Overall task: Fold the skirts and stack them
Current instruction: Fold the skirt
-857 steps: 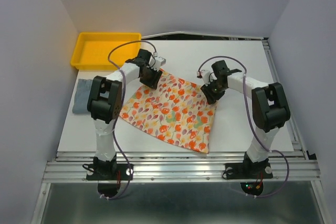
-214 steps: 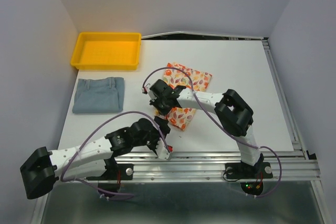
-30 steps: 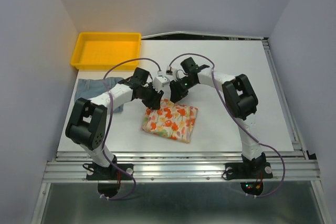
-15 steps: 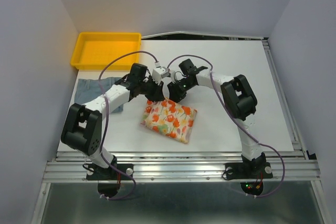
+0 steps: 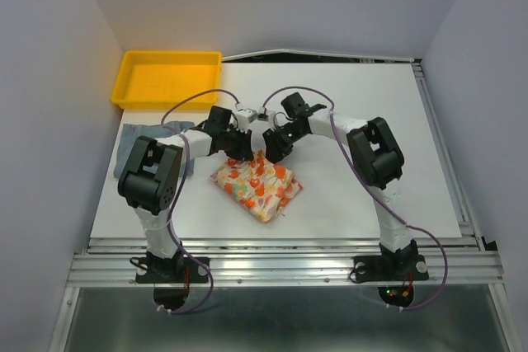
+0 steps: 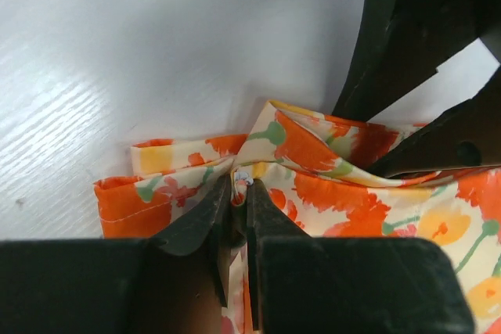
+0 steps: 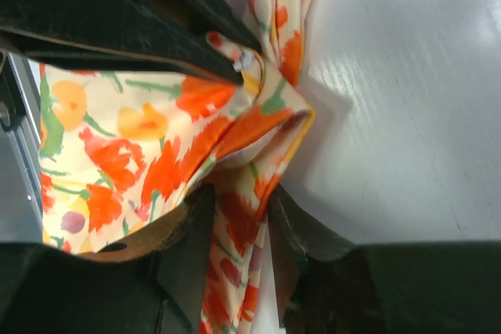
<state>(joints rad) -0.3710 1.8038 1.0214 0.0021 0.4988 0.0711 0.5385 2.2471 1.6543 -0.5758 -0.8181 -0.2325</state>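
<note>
The floral skirt (image 5: 257, 187) lies folded into a small bundle at the table's middle, its far edge bunched up. My left gripper (image 5: 242, 152) is shut on that far edge. In the left wrist view its gripper (image 6: 241, 187) pinches a pleat of the floral skirt (image 6: 313, 142). My right gripper (image 5: 266, 152) sits right beside it, part open at the same edge. In the right wrist view a thick fold of the floral skirt (image 7: 125, 138) lies between the open fingers. The blue-grey skirt (image 5: 122, 154) lies folded at the left, partly hidden by my left arm.
A yellow tray (image 5: 169, 80) stands at the back left, just behind the blue-grey skirt. The two grippers are nearly touching each other. A metal rail (image 5: 280, 263) runs along the table's near edge.
My left gripper has closed on the floral skirt's far edge. The bundle has shifted left and turned a little. The right gripper is still part open.
</note>
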